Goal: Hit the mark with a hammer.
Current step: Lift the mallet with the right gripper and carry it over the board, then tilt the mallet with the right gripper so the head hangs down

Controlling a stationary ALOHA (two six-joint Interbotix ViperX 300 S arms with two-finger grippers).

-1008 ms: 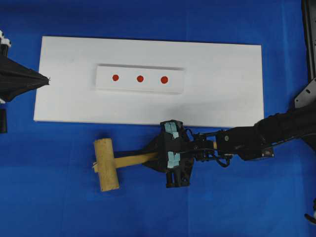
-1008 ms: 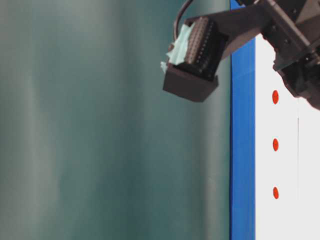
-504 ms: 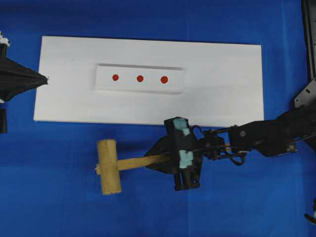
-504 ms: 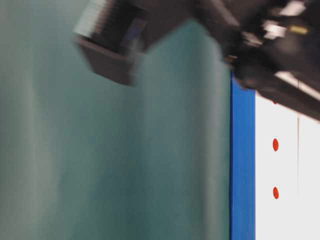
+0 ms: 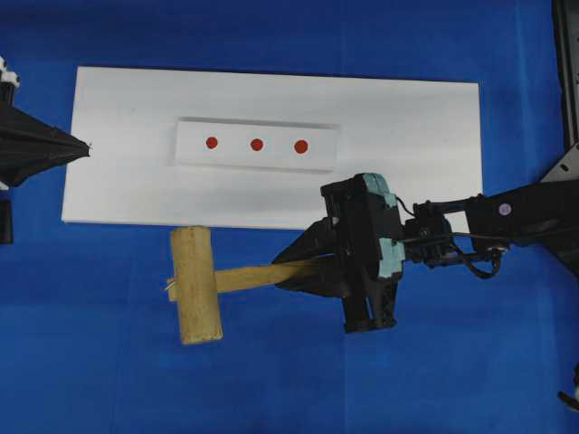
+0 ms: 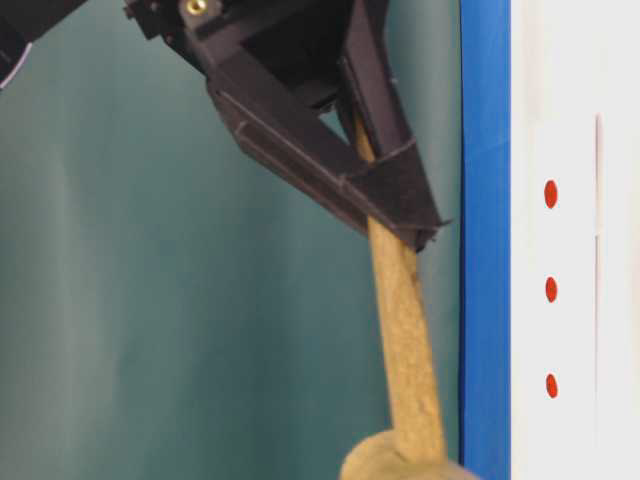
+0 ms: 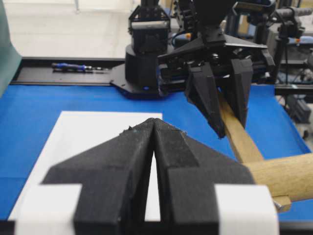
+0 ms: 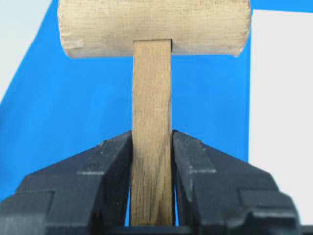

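The hammer [image 5: 195, 286] is a light wooden mallet held up crosswise in the air in front of the white board [image 5: 407, 181], its head to the left. My right gripper [image 5: 303, 268] is shut on its slim handle [image 8: 152, 98], and both fingers press the wood in the right wrist view. Three red marks [image 5: 257, 144] sit in a row on a raised white strip [image 5: 326, 149] at the board's middle, beyond the hammer's head. My left gripper [image 5: 86, 146] is shut on nothing, its tip at the board's left edge. From the left wrist view the hammer [image 7: 281, 176] shows at the right.
Blue cloth [image 5: 271, 389] covers the table around the board. The right arm [image 5: 507, 226] stretches in from the right edge. A black arm base [image 7: 146, 49] and a rail with a small blue tool [image 7: 73, 66] stand at the far side. A green curtain [image 6: 150, 300] fills the table-level view.
My right gripper has risen and shifted right toward the board, carrying the hammer; the head has come slightly nearer the board's front edge. The left gripper has not moved.
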